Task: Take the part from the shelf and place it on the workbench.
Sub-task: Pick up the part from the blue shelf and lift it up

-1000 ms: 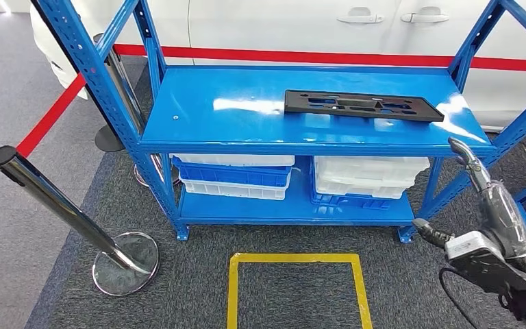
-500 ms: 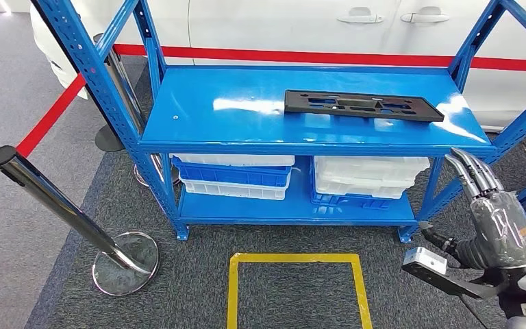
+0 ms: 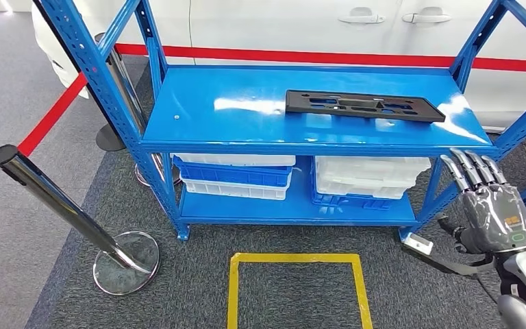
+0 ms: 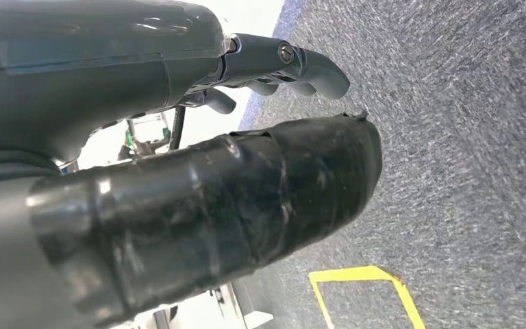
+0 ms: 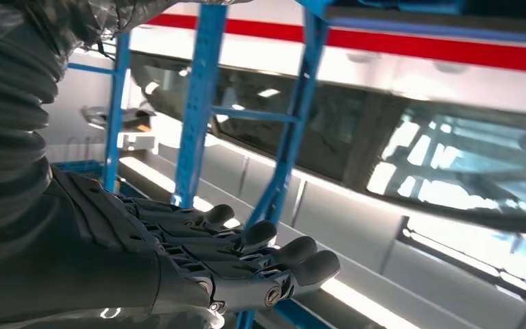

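A flat black plastic part (image 3: 365,105) with several cut-outs lies on the top board of the blue shelf (image 3: 246,130), toward its right side. My right hand (image 3: 490,202) hovers below and to the right of the shelf's front right corner, fingers stretched upward and apart, holding nothing. Seen from the right wrist, that hand (image 5: 205,257) has its fingers extended side by side in front of blue shelf uprights. In the left wrist view my left hand (image 4: 178,137) hangs over grey carpet with fingers loosely out and nothing in it.
White and blue bins (image 3: 236,177) fill the lower shelf level. A chrome barrier post (image 3: 61,205) leans at the left on its round base. A yellow floor square (image 3: 298,288) marks the carpet before the shelf. A white car (image 3: 356,27) stands behind a red line.
My right hand has turned from edge-on to showing its back, fingers spreading upward, and shifted slightly left. The part and shelf have stayed put.
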### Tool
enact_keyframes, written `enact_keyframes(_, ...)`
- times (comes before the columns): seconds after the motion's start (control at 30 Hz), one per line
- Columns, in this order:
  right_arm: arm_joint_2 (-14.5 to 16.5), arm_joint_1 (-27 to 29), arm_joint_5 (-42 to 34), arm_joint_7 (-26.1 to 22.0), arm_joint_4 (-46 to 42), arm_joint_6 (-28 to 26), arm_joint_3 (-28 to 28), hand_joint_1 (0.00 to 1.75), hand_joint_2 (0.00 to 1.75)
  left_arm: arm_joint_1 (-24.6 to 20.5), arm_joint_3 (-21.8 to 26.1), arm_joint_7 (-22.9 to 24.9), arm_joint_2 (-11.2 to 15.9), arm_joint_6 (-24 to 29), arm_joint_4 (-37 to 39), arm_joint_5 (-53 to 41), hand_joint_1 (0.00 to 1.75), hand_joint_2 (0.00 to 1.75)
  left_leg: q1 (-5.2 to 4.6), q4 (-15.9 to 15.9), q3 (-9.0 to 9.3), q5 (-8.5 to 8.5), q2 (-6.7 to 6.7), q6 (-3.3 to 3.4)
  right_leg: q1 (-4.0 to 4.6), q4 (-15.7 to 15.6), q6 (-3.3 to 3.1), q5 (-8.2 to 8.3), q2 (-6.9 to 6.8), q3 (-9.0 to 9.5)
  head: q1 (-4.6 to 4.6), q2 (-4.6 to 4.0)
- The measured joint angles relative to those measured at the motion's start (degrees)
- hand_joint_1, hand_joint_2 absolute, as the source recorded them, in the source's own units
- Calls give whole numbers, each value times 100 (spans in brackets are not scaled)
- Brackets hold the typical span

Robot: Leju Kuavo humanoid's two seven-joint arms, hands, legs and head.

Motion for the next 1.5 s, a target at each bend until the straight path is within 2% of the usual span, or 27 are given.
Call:
enact_keyframes(0.23,271,-555,10,27,1125,-48,119,0,175,-6,0,113,1,-123,0,-147,0,0,-1,0,-2,0,-6,0,-1,0,0,0,-4,-1,1,0)
enact_keyframes(0.43,752,-1143,-16,-22,1531,437,549,0,175,-26,-3,245,1,-299,0,-292,0,0,1,0,-2,2,-4,-1,2,2,0,0,-1,-4,-1,0)
enact_keyframes(0.53,981,-1480,77,94,1911,506,751,0,175,-42,-9,256,1,-321,0,-351,0,0,1,0,-3,11,-16,4,3,2,0,0,-16,-4,-1,0)
enact_keyframes(0.77,1287,-2130,298,304,3238,352,931,0,175,-40,-11,213,2,-321,0,-451,0,0,-2,3,-14,17,-34,7,-2,1,5,4,-31,-4,1,0)
enact_keyframes(1.0,1497,-2530,366,326,4357,57,993,0,175,-40,-11,184,2,-344,0,-530,0,0,-5,7,-18,17,-34,7,-6,-1,6,4,-31,-5,1,0)
enact_keyframes(1.17,1594,-2585,579,280,4566,-33,1124,0,175,-39,-11,248,2,-438,2,-563,0,0,-4,7,-18,16,-33,7,-5,-2,6,4,-30,-6,1,0)
enact_keyframes(1.5,1719,-2546,755,268,4446,-29,1416,0,175,-39,-11,271,2,-455,8,-624,0,0,-4,7,-17,17,-33,7,-5,-1,6,4,-30,-7,1,0)
